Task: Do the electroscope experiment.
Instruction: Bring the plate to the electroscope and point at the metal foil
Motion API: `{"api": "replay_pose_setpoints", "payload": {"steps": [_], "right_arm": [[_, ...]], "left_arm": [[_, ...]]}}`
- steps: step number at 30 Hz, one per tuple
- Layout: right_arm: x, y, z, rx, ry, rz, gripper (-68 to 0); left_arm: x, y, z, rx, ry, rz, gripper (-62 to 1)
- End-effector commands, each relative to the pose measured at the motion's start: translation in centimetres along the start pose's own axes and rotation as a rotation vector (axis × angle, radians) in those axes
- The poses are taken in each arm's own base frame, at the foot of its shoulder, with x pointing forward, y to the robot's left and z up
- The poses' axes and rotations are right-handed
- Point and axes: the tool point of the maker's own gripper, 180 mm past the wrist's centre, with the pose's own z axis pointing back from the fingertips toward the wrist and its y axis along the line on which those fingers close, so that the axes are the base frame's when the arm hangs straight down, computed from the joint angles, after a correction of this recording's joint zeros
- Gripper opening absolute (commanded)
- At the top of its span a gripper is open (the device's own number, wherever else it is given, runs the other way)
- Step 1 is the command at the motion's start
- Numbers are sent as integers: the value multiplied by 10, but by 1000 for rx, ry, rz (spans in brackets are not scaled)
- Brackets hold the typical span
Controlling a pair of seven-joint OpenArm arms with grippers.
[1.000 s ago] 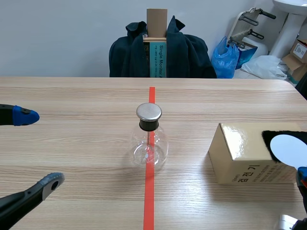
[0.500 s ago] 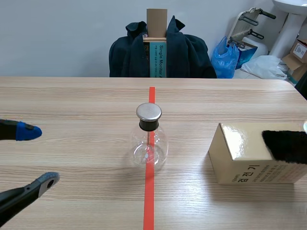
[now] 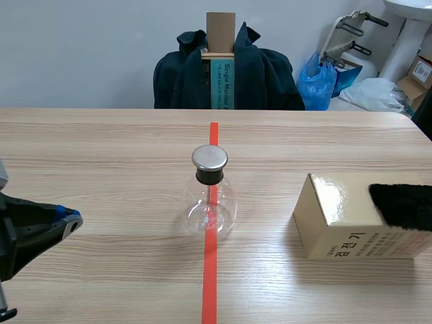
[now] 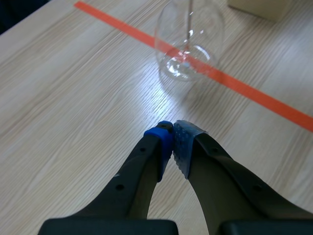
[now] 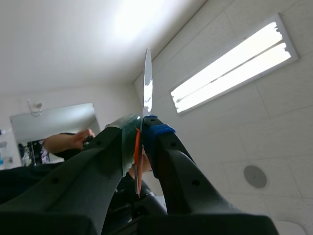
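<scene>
Electroscope trial, disc raised. The glass flask (image 3: 210,196), stopped with a metal cap (image 3: 209,158), stands upright at the middle of the tabletop (image 3: 101,142). It sits on the red tape line (image 3: 210,270), about midway between the near and far edges. A thin rod hangs inside the flask; any foil leaves on it are too small to make out.

The left pincer (image 4: 173,142) is clenched on nothing, its pads meeting. It lies low near the left edge, pointed at the flask but well apart from it. The right pincer (image 5: 141,128) is out of the scene view. Its own camera shows it tilted up toward the ceiling lights, clamped on the orange part of a thin pale disc (image 5: 147,83) seen edge-on. A cardboard box (image 3: 351,223) sits by the right edge with a black fur pad (image 3: 403,204) on top.

The step in hand is judged to be carrying the disc to the cap. To do it well:
- Grip the disc by its orange part only.
- Keep its face from brushing the box, the fur or the tabletop on the way down.
- Lower it slowly from above, flat toward the cap.
- Avoid nudging the flask, which looks light and easy to tip.
- Keep the left pincer apart from the glass.
</scene>
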Motion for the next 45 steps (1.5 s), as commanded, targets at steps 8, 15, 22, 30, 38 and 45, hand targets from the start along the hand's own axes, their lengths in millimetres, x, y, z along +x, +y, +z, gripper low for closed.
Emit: {"api": "replay_pose_setpoints", "payload": {"steps": [8, 15, 22, 30, 38, 45], "right_arm": [[3, -38, -24, -144, -17, -8, -667], [12, -8, -43, -43, -6, -109, -667], [62, 64, -44, 94, -31, -196, -667], [144, 133, -29, 265, -122, -364, -667], [205, 151, -7, 401, -287, -416, -667], [229, 163, 17, 507, -374, -406, -667]], "left_arm": [[-4, 5, -36, 12, -132, 92, -578], [-10, 1, -63, -5, -198, 105, -577], [-13, -9, -91, -36, -206, 111, -577], [-10, -11, -114, -24, -222, 115, -577], [-10, -12, -119, -21, -223, 108, -578], [-7, -12, -118, -20, -243, 108, -577]]}}
